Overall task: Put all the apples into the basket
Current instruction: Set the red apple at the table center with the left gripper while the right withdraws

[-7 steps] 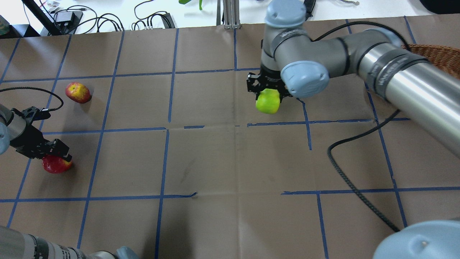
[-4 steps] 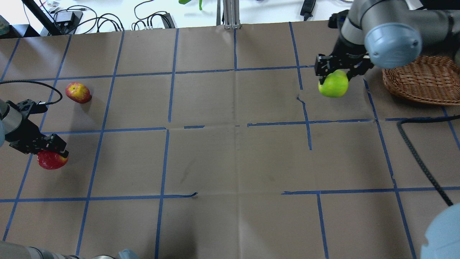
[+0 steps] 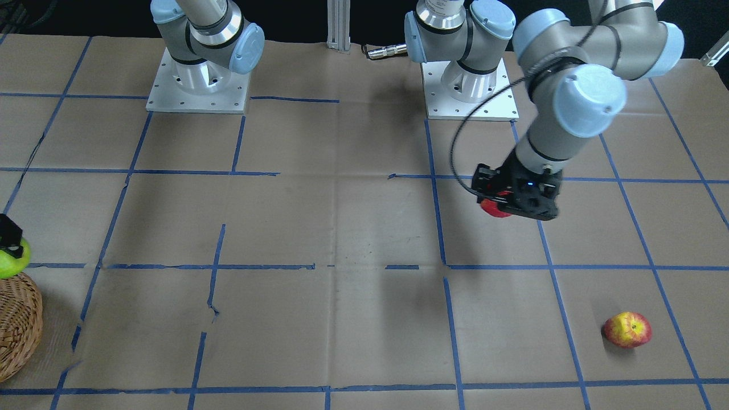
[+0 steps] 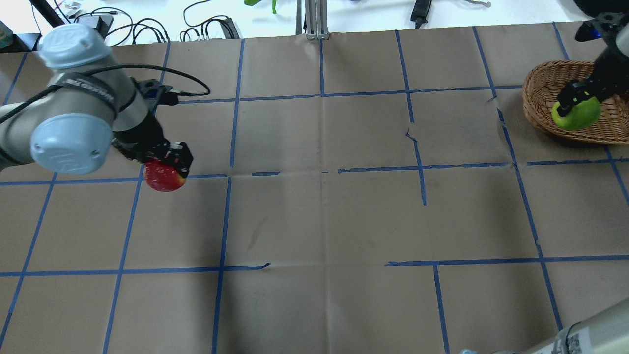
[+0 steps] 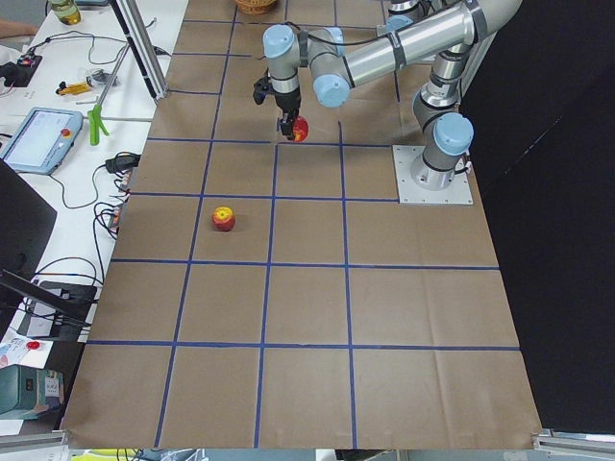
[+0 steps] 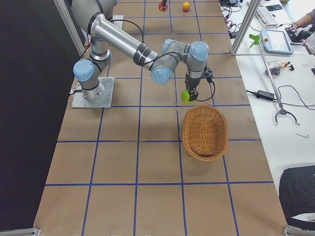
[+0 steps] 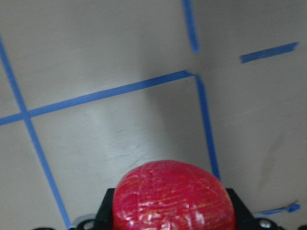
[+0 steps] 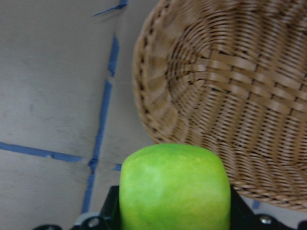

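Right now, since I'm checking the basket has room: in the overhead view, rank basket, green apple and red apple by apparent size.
1. basket: clearly largest, even cut off by the frame edge.
2-3. green apple and red apple: look alike; right gripper and left gripper partly cover them, so unranked.

Surfaces and finishes
counter [image 4: 319,221]: matt brown paper, creased, blue tape lines [image 4: 123,271]; basket [image 8: 230,96]: rough woven wicker; green apple [image 8: 175,187]: smooth, soft sheen; red apple [image 7: 172,196]: glossy, finely streaked; right arm [image 6: 120,42]: brushed metal tube.
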You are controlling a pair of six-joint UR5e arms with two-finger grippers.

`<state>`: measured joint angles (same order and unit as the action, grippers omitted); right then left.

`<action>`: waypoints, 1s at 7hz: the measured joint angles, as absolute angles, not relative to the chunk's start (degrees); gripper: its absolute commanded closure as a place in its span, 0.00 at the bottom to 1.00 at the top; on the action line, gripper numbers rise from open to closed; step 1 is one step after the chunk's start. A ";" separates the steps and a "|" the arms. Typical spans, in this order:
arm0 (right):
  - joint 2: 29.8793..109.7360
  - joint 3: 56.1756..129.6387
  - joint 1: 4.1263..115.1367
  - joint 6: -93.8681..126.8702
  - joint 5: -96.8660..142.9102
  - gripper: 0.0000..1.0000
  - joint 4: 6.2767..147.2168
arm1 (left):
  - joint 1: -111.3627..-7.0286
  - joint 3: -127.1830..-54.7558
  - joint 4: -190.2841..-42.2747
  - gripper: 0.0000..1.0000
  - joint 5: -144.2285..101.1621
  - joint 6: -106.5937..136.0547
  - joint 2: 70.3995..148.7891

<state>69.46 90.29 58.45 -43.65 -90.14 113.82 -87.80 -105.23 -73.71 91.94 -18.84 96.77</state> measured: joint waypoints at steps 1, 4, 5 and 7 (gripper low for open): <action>65.88 86.92 54.72 -49.21 -88.31 0.96 114.59 | -94.55 -102.27 -73.18 0.76 91.82 -17.86 100.35; 52.32 72.44 48.84 -62.56 -83.81 0.93 114.64 | -107.79 -87.17 -68.04 0.75 91.99 -16.68 118.95; 49.88 70.47 48.27 -64.05 -83.37 0.72 114.85 | -109.22 -82.81 -67.08 0.72 91.88 -16.43 123.52; 48.31 70.02 48.03 -65.27 -83.15 0.00 114.83 | -110.01 -79.18 -66.73 0.38 91.61 -16.30 127.10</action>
<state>48.31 70.02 48.03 -65.27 -83.15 114.83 -110.01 -79.18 -66.73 91.61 -16.30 127.10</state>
